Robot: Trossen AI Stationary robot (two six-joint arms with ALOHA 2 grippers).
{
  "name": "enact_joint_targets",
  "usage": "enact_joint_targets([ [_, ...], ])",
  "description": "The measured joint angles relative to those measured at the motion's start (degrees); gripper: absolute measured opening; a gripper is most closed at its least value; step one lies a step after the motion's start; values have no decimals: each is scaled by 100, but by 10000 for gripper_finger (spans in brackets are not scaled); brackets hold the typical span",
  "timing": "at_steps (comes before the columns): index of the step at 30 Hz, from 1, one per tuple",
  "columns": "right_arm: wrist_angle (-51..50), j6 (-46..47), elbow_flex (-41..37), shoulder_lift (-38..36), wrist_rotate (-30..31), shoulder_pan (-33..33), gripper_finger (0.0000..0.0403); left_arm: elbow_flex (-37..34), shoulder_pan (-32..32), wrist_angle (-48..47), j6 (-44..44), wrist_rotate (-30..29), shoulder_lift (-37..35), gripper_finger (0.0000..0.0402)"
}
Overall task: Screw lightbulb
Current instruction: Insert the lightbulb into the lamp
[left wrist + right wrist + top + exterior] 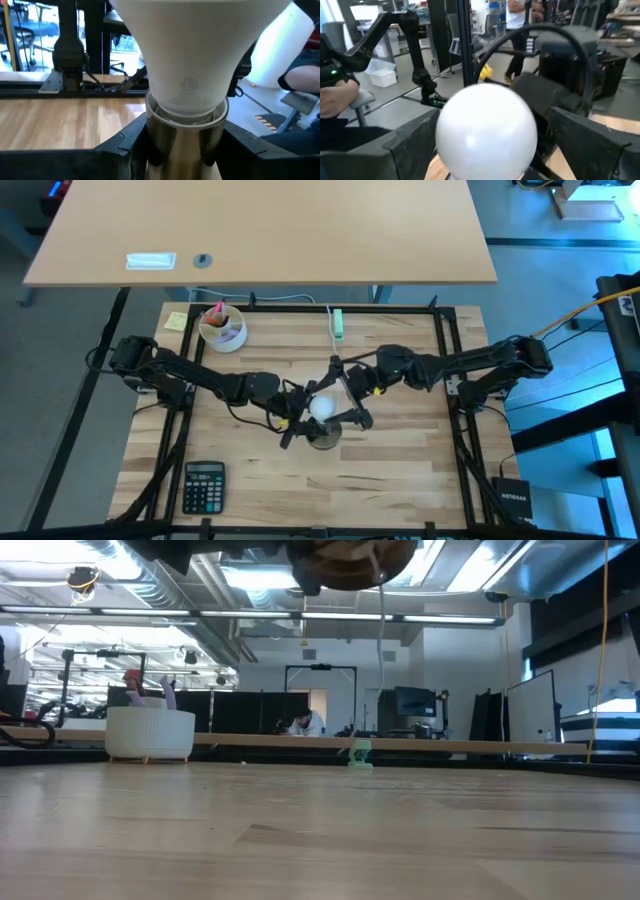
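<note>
Above mid-table [400,470], the left hand [185,150] is gripping the socket [186,142], while the right hand [487,145] is closing around the lightbulb [486,131]; the cup [222,327] and calculator [204,486] are sitting well apart.

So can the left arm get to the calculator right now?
Probably not yet. The left gripper is busy at mid-table, its jaws clamped around the metal socket under the lightbulb. The calculator lies uncovered near the table's front left, so nothing blocks the way once it lets go.
</note>
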Motion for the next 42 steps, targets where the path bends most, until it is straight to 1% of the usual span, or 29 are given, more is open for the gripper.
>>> enact_joint_targets([
  [4, -168, -9, 18, 23, -35, 7, 372, 0, -1, 11, -9, 28, 0, 164],
  [9, -105, -2, 23, 23, -119, 11, 367, 0, -1, -33, -31, 33, -2, 164],
  [11, -127, 4, 23, 23, -102, 11, 355, 0, -1, -13, -37, 34, -2, 164],
  [13, -128, 4, 23, 23, -78, 11, 334, 0, -1, -11, -37, 28, -2, 164],
  [19, -280, 8, 28, 21, 16, 15, 253, 0, -1, -36, -11, -150, -2, 164],
  [26, -650, -6, 38, -1, 411, 20, 250, -5, -6, -242, -30, -665, -29, 164],
  [29, -790, -14, 38, -1, 815, 65, 250, -11, -8, -512, -70, -1152, -130, 164],
  [31, -869, -46, 40, -9, 1210, 124, 250, -13, -19, -645, -120, -1535, -195, 164],
  [37, -1186, -210, 51, -9, 2971, 408, 250, -13, -49, -912, -183, -2882, -273, 164],
  [40, -1244, -120, 53, 41, 3786, 505, 250, -13, -43, -957, -304, -3362, -273, 164],
  [42, -1244, 62, 53, 98, 4135, 521, 250, -13, -43, -967, -336, -3602, -273, 164],
])
